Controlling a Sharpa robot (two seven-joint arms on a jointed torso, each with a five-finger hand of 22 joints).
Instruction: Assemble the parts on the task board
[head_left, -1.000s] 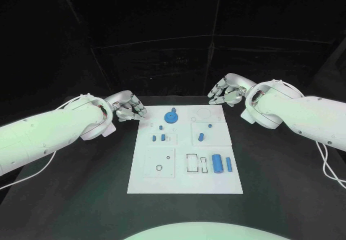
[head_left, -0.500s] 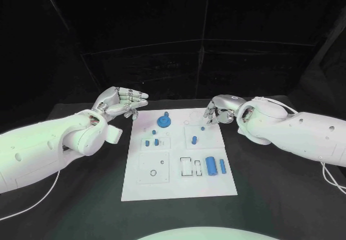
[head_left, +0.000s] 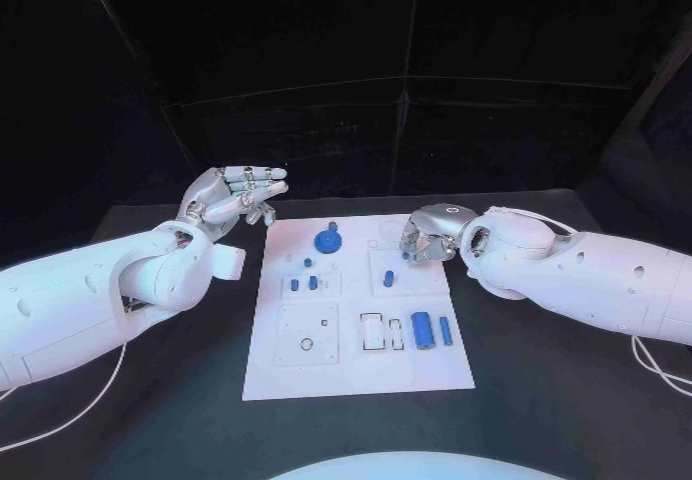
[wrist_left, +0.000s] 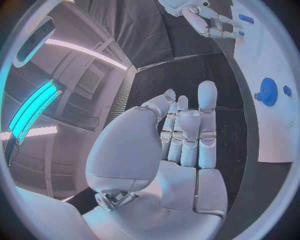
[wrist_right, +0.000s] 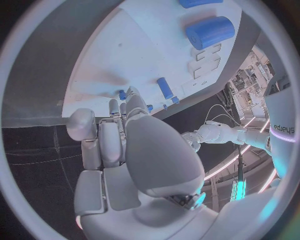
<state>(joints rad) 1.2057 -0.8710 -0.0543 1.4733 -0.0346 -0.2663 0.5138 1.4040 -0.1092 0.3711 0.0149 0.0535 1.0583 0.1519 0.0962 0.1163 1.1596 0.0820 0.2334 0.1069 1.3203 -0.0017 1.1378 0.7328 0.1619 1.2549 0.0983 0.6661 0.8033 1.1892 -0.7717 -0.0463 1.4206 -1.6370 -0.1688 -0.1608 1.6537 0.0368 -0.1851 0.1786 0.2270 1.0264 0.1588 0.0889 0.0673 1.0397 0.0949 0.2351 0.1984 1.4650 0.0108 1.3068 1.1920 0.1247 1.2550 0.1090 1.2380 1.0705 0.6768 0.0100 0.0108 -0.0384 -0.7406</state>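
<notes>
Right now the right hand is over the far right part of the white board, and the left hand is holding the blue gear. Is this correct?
Not quite. The left hand holds nothing: it is raised beside the far left corner of the white board, fingers apart. The blue gear lies on the board, away from that hand, as the head view shows. The right hand is indeed over the far right part.

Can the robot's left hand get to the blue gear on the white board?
Probably yes. The left hand is raised, fingers apart and holding nothing, just off the task board, and nothing lies between it and the blue gear.
</notes>
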